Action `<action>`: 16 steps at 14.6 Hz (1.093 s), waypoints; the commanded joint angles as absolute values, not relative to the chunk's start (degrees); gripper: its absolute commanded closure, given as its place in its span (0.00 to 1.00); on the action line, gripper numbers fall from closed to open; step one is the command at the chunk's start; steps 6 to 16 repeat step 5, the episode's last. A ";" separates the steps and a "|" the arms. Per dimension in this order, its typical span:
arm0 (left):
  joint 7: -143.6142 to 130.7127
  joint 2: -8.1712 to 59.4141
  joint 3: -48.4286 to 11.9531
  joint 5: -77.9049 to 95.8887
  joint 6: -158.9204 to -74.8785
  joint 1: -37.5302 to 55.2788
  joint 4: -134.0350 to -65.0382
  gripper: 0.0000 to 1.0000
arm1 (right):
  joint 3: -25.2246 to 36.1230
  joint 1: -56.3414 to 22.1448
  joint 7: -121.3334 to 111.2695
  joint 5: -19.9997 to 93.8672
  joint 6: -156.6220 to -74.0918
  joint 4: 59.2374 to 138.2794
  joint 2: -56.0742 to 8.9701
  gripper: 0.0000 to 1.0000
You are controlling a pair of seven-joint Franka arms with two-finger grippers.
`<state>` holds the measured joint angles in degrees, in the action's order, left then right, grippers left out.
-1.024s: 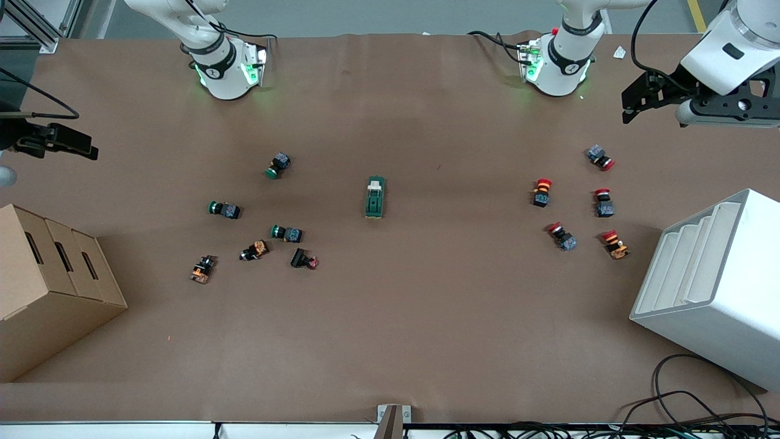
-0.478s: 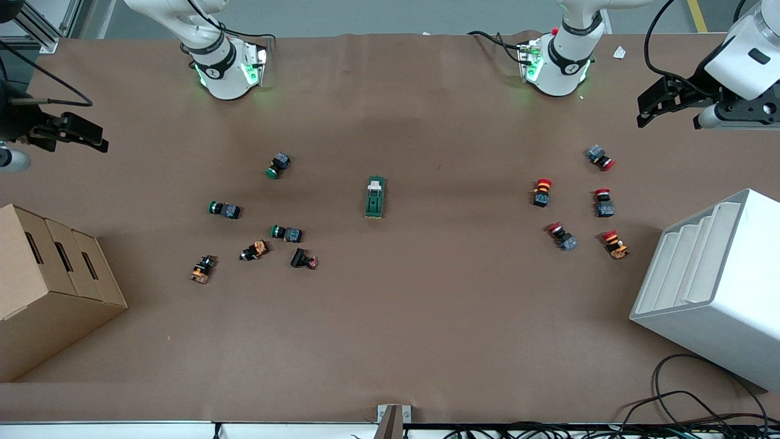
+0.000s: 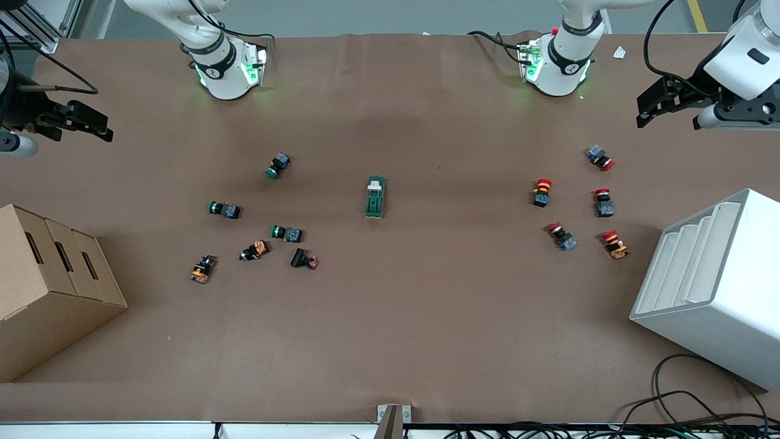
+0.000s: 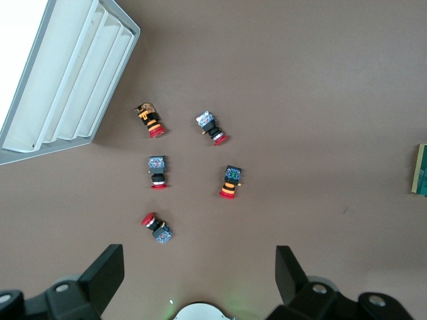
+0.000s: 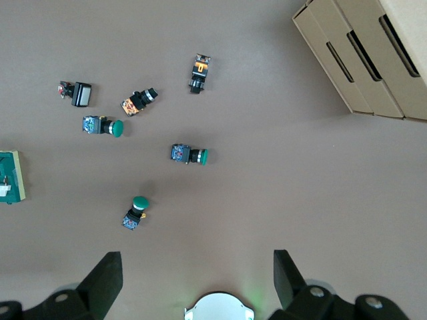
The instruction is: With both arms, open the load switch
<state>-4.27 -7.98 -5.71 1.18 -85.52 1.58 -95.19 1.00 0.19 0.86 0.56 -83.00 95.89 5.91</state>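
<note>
Two grippers hang wide of the load switch (image 3: 375, 197), which lies mid-table, untouched; right gripper (image 3: 91, 122) is up over the table edge at the right arm's end, fingers (image 5: 103, 277) spread apart; left gripper (image 3: 649, 103) is over the left arm's end, fingers (image 4: 107, 273) likewise apart. Btns: six in the cluster (image 3: 256, 213) twd the right arm's end, five in the red-capped group (image 3: 579, 204) twd the left's; bare brown table (image 3: 390, 329) round the switch on all sides.
</note>
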 commanded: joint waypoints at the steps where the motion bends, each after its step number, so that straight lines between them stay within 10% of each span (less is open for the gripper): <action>1: -3.34 -7.30 -5.71 1.23 -85.52 1.49 -93.78 0.00 | 0.88 0.53 0.53 0.61 -84.11 96.95 7.65 0.00; 16: -3.69 -7.29 -5.80 1.14 -85.52 1.67 -93.78 0.00 | 0.97 0.61 0.88 0.96 -84.29 92.82 6.59 0.00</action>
